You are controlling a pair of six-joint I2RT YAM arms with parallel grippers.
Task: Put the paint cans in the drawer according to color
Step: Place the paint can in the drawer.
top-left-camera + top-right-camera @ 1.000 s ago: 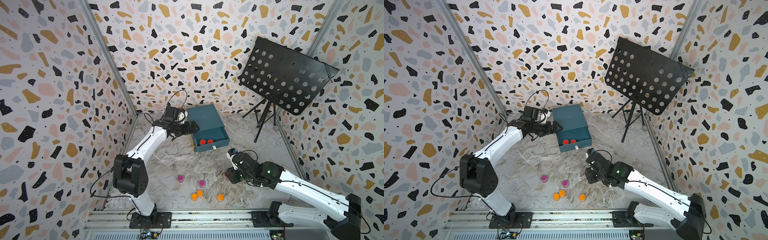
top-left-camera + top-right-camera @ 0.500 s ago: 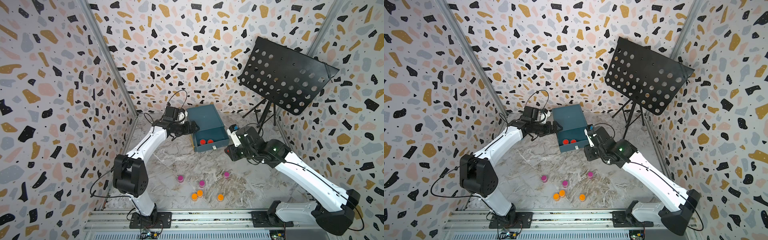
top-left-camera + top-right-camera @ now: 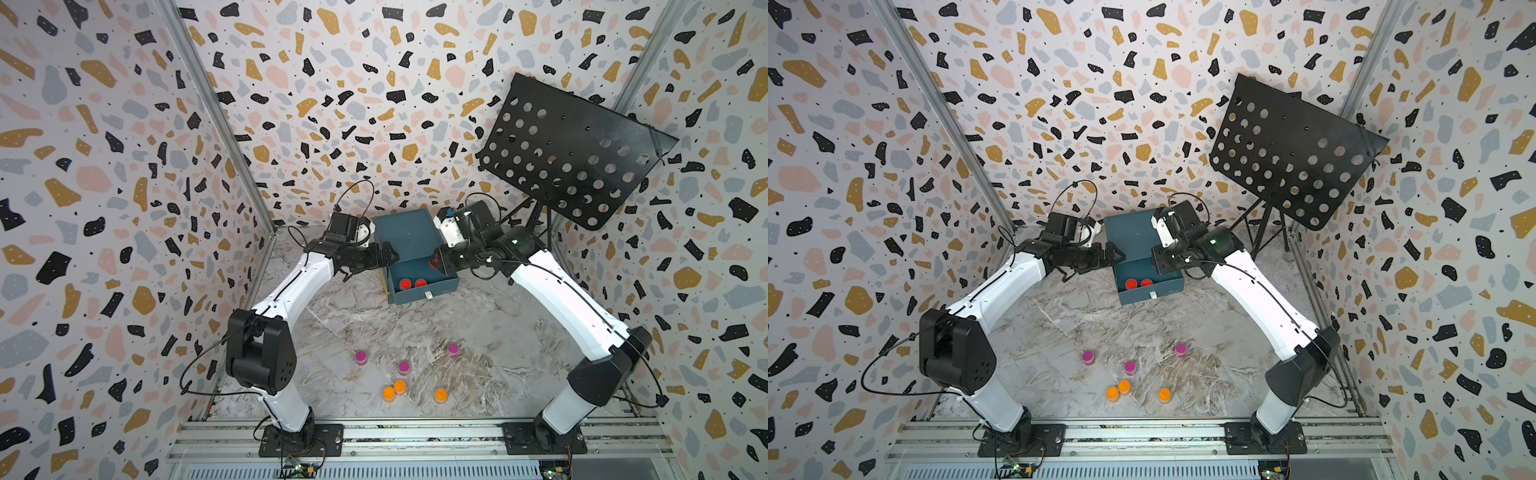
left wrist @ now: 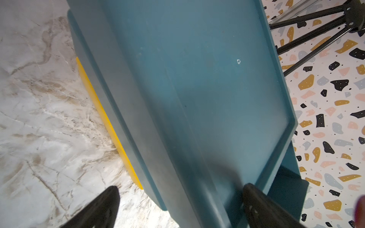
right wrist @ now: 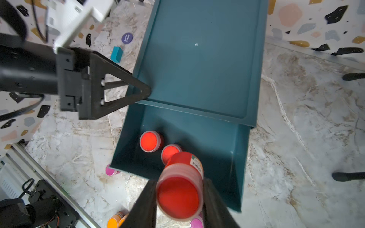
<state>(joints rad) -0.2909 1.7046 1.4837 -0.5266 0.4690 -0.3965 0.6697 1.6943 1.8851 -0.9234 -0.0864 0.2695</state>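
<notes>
Top views, drawer box (image 3: 409, 235): stands at the back of the floor (image 3: 490, 328), one drawer (image 3: 446, 285) pulled out.
Left gripper (image 4: 180, 193): jaws wide, astride a top corner of the box, holding nothing.
Right gripper (image 5: 178, 183): clamped on a red can (image 5: 177, 199) above the open drawer.
Red cans (image 5: 149, 141): two inside the drawer.
Purple cans (image 3: 403, 367), orange cans (image 3: 389, 393): three each, on the floor near the front.

Your drawer box (image 3: 409, 237) is teal-blue with a yellow side strip (image 4: 102, 110). Two red-topped cans (image 3: 405, 284) sit inside it; the third red can (image 5: 183, 163) above carries a white-orange label. In front of the box: three magenta cans (image 3: 403, 366), three orange cans (image 3: 400, 385). Counter (image 3: 478, 324) is grey-white marble, brown-veined. Beside the box, a disc (image 5: 127, 38) looks dark blue, possibly purple.
</notes>
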